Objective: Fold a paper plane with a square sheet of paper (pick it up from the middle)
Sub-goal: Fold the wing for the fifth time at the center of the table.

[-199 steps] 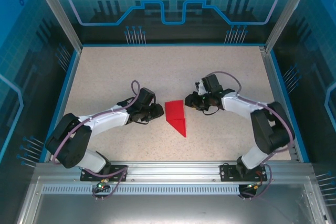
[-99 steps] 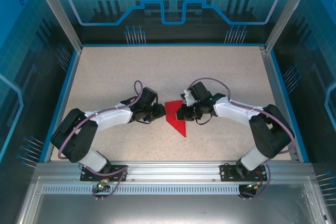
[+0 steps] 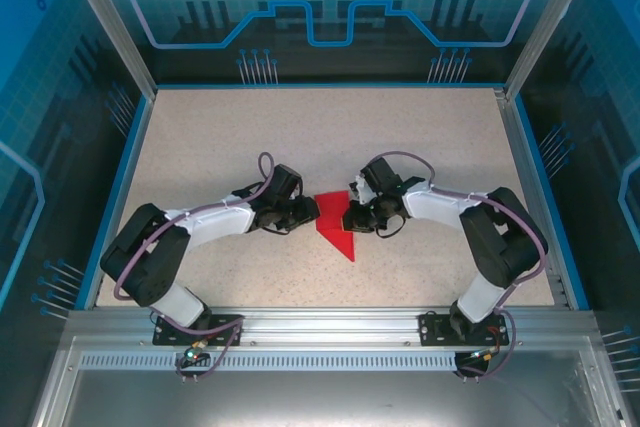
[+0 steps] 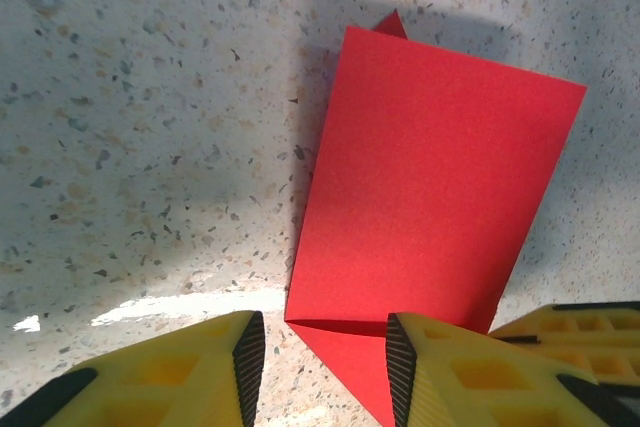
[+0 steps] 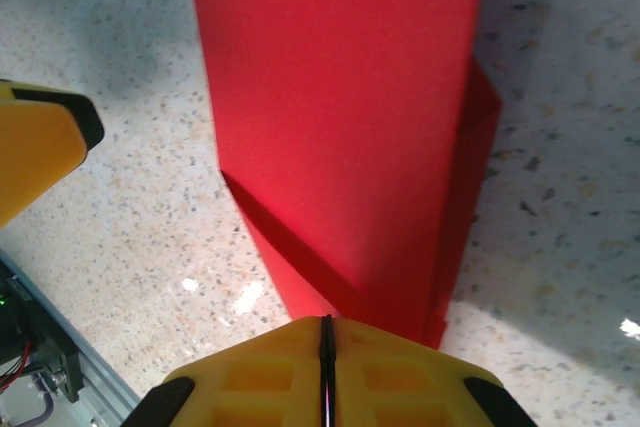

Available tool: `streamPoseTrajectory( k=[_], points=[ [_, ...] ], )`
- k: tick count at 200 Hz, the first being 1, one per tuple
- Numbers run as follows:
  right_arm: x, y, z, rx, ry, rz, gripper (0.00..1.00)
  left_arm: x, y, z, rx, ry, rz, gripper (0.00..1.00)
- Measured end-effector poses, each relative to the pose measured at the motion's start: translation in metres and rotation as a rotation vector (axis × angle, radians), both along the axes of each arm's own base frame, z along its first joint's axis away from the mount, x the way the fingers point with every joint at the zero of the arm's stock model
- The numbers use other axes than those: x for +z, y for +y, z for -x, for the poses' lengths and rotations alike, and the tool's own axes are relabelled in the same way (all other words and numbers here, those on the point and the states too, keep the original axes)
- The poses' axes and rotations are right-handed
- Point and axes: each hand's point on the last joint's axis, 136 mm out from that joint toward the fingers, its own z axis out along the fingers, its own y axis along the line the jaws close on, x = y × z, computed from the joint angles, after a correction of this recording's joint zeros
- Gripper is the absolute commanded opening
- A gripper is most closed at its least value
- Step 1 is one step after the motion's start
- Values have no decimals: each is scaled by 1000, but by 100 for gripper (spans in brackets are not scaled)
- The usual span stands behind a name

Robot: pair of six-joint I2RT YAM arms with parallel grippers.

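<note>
Paper (image 3: 333, 232), red, part-folded: R end effector (image 5: 326, 325) pinches its flap, L end effector (image 4: 323, 347) spread at edge.

Left gripper (image 4: 322, 327) parted — right gripper (image 5: 327, 325) closed tight, arms angled inward

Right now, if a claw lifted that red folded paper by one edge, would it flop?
Probably yes: the red folded paper looks thin, lying almost flat on the table. Its overlapping layers and creases may stiffen it slightly along the folds. It seems very light, so a push would likely slide or buckle it.
</note>
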Motion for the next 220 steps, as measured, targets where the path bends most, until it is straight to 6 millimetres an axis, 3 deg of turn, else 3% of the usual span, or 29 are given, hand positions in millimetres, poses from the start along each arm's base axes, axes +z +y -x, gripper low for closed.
streamPoseTrajectory(
  k=[54,114,181,220],
  points=[
    [-26,-16,7,-31,53,25,10,-8,-4,4,-19,34,14,44],
    [-27,-18,5,-61,66,-84,11,-5,-15,3,-26,46,69,47],
    [-27,-20,3,-94,104,-198,11,-21,-29,7,-29,116,88,48],
    [-26,-20,2,-95,106,-228,11,-25,-38,8,-24,133,105,42]
  ],
)
